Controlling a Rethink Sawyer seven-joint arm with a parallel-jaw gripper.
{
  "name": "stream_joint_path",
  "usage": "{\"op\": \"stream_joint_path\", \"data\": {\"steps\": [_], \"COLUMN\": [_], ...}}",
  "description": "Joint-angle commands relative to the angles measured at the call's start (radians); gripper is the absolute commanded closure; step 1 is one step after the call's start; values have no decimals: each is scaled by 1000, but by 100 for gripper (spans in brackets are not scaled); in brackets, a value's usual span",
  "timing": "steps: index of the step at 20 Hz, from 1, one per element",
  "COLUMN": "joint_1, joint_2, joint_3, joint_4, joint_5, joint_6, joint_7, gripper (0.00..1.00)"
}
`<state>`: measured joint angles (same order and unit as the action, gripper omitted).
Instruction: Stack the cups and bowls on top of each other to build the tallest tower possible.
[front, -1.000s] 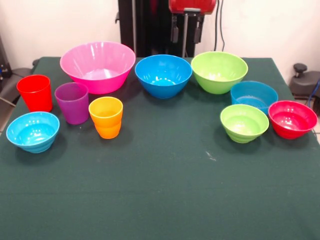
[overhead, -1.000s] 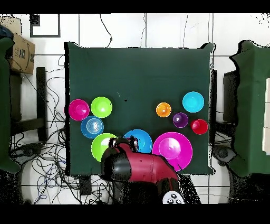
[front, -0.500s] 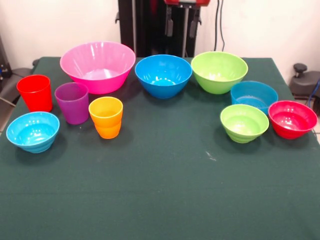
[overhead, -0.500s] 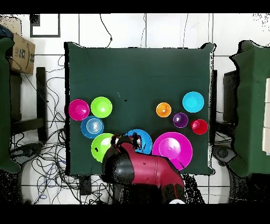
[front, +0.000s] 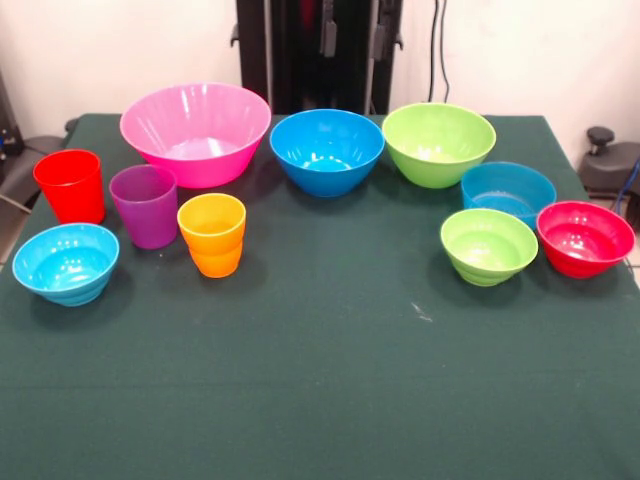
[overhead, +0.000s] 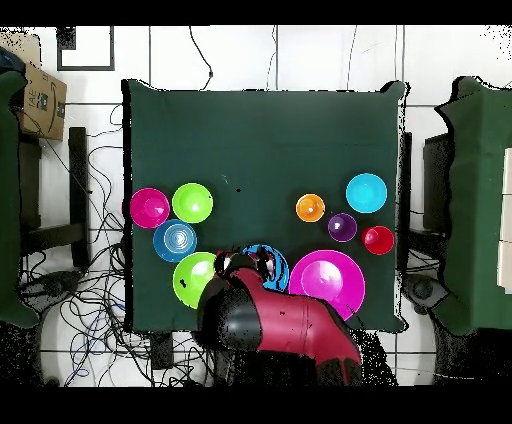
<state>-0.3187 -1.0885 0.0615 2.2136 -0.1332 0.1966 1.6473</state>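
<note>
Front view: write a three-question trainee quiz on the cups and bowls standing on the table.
1. True or false: the glossy orange plastic cup with a stepped waist sits inside the big glossy pink plastic bowl.
2. Which cup stands between the glossy red plastic cup and the orange one? A purple, B blue, C green.
3. Fill in: the number of things stacked is ____.

Key: 1 false, it stands alone on the dark green table cloth; 2 A, the glossy purple plastic cup; 3 none.
</note>
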Motion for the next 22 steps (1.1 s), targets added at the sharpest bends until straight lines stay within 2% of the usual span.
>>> {"op": "stream_joint_path", "data": {"steps": [1, 13, 18, 22], "joint_1": [-80, -225, -262, -281], "joint_2": [15, 120, 147, 193], "joint_3": [128, 231, 260, 275], "joint_4": [2, -71, -119, -150], "joint_5": [-52, -147, -182, -219], "joint_6": [150, 132, 161, 149], "joint_7": [-57, -105, -115, -108], "gripper": [0, 0, 0, 0]}}
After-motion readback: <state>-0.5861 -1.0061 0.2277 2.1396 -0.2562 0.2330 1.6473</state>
